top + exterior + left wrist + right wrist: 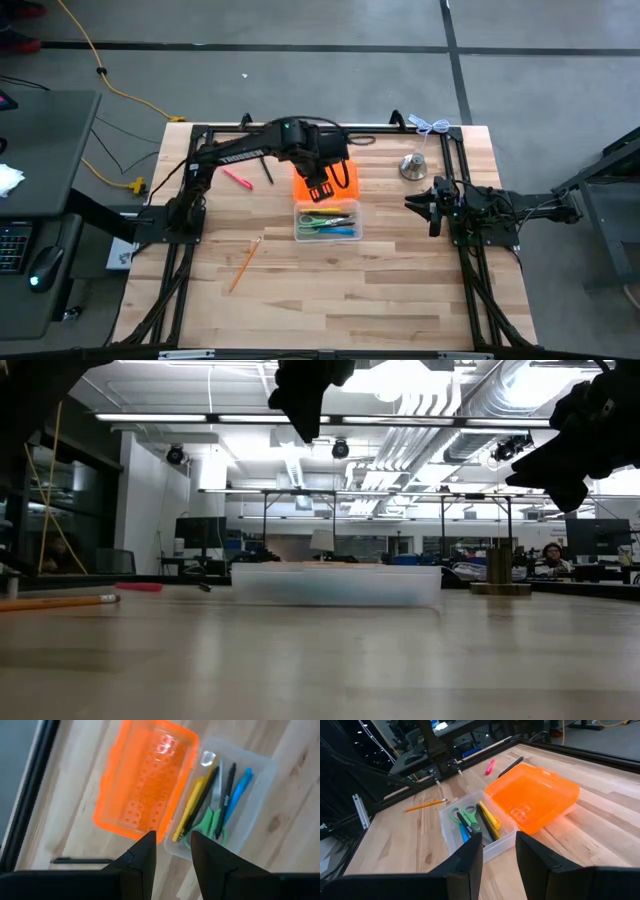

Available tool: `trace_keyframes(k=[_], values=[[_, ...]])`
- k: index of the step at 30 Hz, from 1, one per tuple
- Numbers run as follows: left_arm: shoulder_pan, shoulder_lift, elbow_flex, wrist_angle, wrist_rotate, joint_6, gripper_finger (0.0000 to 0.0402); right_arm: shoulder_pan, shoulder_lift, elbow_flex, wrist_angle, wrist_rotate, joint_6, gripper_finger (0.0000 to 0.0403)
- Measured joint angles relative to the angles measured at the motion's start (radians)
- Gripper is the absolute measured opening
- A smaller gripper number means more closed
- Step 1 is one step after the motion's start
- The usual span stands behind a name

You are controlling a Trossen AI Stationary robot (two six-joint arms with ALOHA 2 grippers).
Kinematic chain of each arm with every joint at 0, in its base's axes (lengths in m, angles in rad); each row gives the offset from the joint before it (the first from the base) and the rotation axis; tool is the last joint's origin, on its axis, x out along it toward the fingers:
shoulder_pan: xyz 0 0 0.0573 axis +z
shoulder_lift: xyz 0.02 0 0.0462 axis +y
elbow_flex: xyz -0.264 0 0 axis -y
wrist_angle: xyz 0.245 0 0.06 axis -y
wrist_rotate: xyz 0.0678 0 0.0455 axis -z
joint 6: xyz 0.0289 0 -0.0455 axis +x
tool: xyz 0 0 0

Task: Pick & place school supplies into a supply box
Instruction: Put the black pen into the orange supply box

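The clear supply box lies mid-table with its orange lid swung open flat on the table at its far side. Inside it lie a yellow pen, black pens, a blue pen and green-handled scissors. Loose on the table to the left are a pink pen, a black pen and a wooden pencil. My left gripper hangs open above the lid's near edge, pointing down, with nothing between its fingers. My right gripper waits open at the right, pointing toward the box.
A silver bell-shaped object stands to the right of the lid, near my right gripper. A black frame runs around the table's far and side edges. Bare wood stretches from the box to the table's near edge.
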Motion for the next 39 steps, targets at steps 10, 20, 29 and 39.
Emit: trace_keyframes(k=[10,20,29,39], values=[[0.104,-0.058,0.000,0.000,-0.014,-0.071,0.0150,0.000,0.000,0.000,0.000,0.004,-0.001,0.0094],[0.190,-0.121,-0.092,0.001,-0.017,-0.084,0.0150,0.000,0.000,0.000,0.000,0.007,-0.001,0.0094],[0.269,-0.243,-0.295,0.001,-0.019,-0.131,0.0150,0.000,0.000,0.000,0.000,0.007,-0.001,0.0094],[0.338,-0.393,-0.530,0.001,-0.043,-0.209,0.0150,0.000,0.000,0.000,0.000,0.008,-0.001,0.0094]])
